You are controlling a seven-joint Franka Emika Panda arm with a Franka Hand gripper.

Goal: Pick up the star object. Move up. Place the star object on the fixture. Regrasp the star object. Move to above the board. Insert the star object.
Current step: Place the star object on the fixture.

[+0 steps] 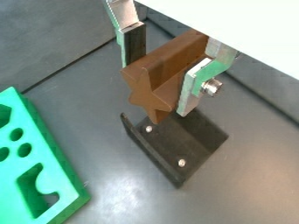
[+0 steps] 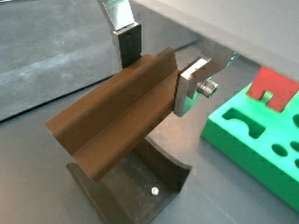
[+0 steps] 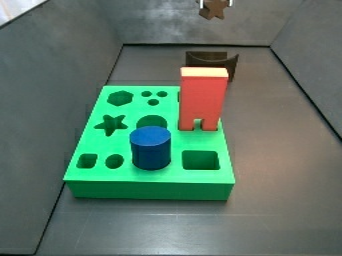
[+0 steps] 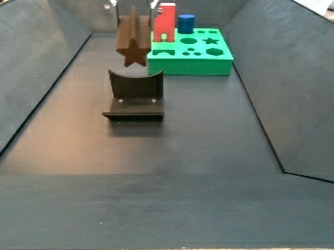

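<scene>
The star object point(image 1: 158, 77) is being held in the hand point(image 1: 167, 61), the two silver fingers being clamped on opposite flanks of the prism in both wrist views. One finger point(image 1: 126, 31) is being pressed against the far flank; the opposing finger point(image 2: 193, 83), with its bolt showing, is bearing on the near flank. The piece is being carried with its long axis roughly level, directly above the fixture point(image 1: 176, 140), and a gap is being kept between the two. In a side view the star-shaped end face point(image 4: 132, 41) is being presented toward the camera above the fixture point(image 4: 133, 96).

The board point(image 3: 154, 140) is lying apart on the bench point(image 4: 196, 137), with the red block point(image 3: 203, 98) and the blue cylinder point(image 3: 150, 148) standing in it. The star hole point(image 3: 112, 125) is being left unoccupied.

Handling is being judged as follows. The prism is appearing rigid, light and smooth-surfaced, with no sign of bending under the clamp. Its ridged flanks are offering narrow contact lines, so rotation within the pads is being regarded as a risk. The present hold is being taken near one end, leaving most of the length overhanging; a hold across opposite grooves, nearer mid-length, is being judged steadier for the regrasp. Fragility is not being suspected.
</scene>
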